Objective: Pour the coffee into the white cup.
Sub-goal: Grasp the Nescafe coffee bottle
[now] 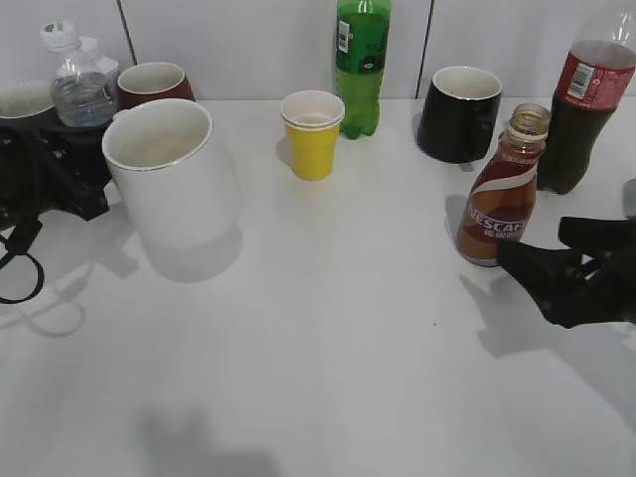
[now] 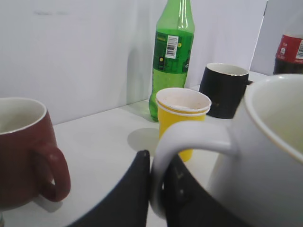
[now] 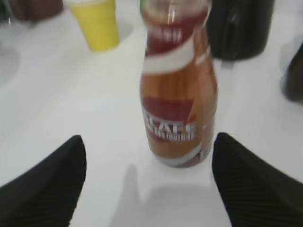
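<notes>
White tiled wall closes off the far edge of the surface (image 1: pixel 328 328), whose near half lies bare. My left fingers (image 2: pixel 158 189) pinch the white cup's (image 1: pixel 171 171) handle; my right fingers (image 3: pixel 151 184) are spread wide, the coffee (image 1: pixel 500 199) (label reads NESCAFE) standing just beyond them, untouched.
</notes>
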